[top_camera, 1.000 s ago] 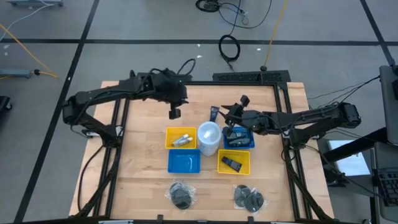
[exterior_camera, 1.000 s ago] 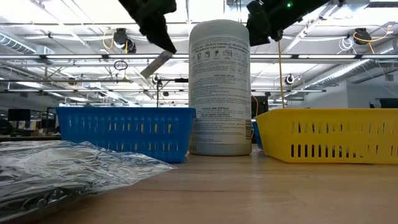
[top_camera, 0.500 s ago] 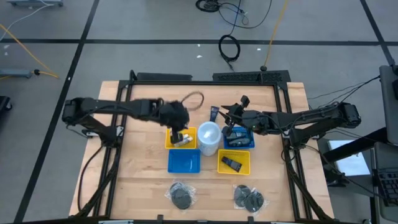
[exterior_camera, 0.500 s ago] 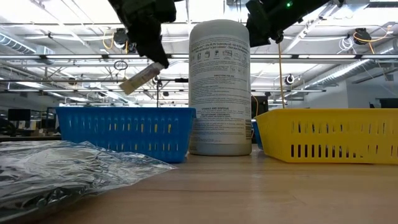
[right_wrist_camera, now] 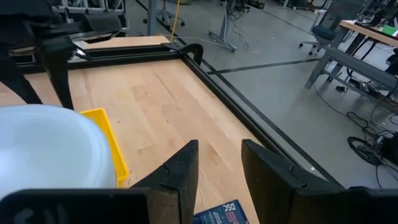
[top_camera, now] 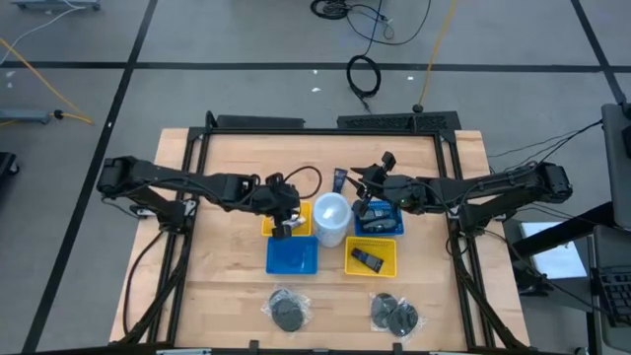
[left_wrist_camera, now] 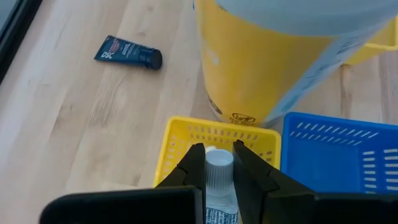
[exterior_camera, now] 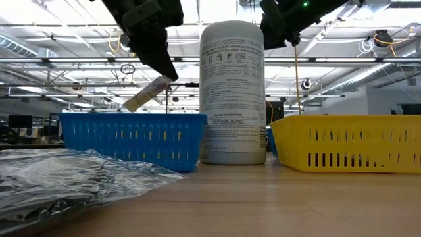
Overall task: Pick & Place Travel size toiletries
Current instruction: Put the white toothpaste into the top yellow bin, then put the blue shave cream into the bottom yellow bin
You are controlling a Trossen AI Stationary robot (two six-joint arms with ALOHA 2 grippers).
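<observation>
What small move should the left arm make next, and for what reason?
Probably lower a little, then open. The left pincer is shut on a small white tube and hangs over the yellow basket beside the white tub. The tube is above the basket, not yet in it.

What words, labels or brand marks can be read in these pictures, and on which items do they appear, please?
Dark blue tube on the table: a white logo, too blurred to read.
Big white tub: dense printed label, too small to read.
White tube in the left gripper: small print, unreadable.
Nothing reads clearly.
</observation>
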